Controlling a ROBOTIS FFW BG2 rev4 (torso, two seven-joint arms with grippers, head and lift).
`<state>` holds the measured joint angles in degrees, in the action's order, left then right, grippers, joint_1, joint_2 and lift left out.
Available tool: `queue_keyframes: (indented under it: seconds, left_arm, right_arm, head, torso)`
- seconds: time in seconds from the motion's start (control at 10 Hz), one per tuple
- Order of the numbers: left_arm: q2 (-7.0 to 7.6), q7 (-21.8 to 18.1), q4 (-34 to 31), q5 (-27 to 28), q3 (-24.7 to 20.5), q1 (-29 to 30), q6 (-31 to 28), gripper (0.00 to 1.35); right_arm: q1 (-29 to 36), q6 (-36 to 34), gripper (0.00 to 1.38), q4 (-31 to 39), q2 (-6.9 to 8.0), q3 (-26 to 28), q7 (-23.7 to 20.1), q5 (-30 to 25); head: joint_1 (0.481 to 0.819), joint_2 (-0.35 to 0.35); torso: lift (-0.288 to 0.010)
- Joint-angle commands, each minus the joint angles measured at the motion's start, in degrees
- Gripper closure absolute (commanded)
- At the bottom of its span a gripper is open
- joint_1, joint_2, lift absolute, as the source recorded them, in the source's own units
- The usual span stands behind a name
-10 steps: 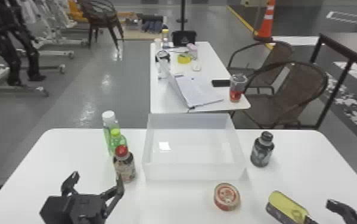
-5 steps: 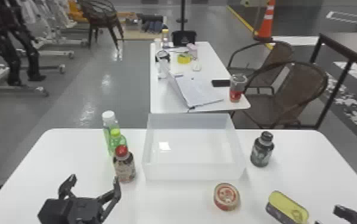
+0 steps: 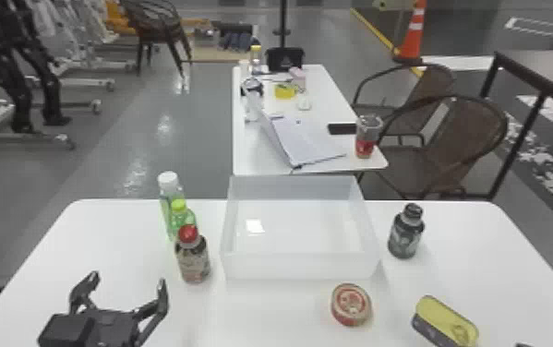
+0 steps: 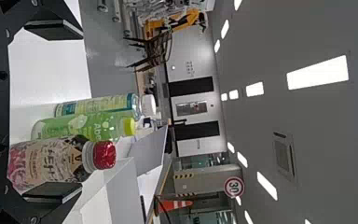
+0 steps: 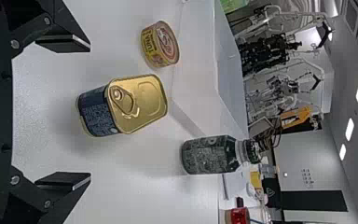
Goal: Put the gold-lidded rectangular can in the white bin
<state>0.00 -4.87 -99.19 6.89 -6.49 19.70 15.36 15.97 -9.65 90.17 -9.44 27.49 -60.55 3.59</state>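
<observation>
Free gap between can (image 3: 446, 320) and bin (image 3: 298, 267)

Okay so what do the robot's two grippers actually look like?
Both are black. The left gripper, black and two-fingered, has slim, angular, jointed fingers and a boxy black block at its base. The right gripper, also black with two fingers, shows small round silvery screw heads at its finger joints, and wedge-shaped flat tips with a thin pale line along their edges.
</observation>
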Motion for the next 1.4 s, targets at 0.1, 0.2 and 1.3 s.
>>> queue_keyframes:
  seconds: [0.1,0.2,1.3]
  left_arm:
    - [-0.15,-0.14,0.49,0.32,-0.98,0.16,0.54,0.15]
    - [-0.15,-0.14,0.67,0.32,-0.98,0.16,0.81,0.15]
    - [-0.15,-1.28,2.07,0.32,-2.65,0.07,3.18,0.15]
  right_arm:
    - [-1.73,0.07,0.30,-2.45,-0.84,-1.04,0.08,-1.92]
    - [-2.87,0.51,0.30,-4.30,-1.63,-2.53,0.35,-1.92]
    - [-12.80,4.20,0.48,-14.23,-6.03,-14.31,3.07,-2.27]
  head:
    - [0.549,0.000]
    - [0.549,0.000]
    - [0.549,0.000]
  torso:
    - [-0.100]
    - [-0.100]
    - [-0.100]
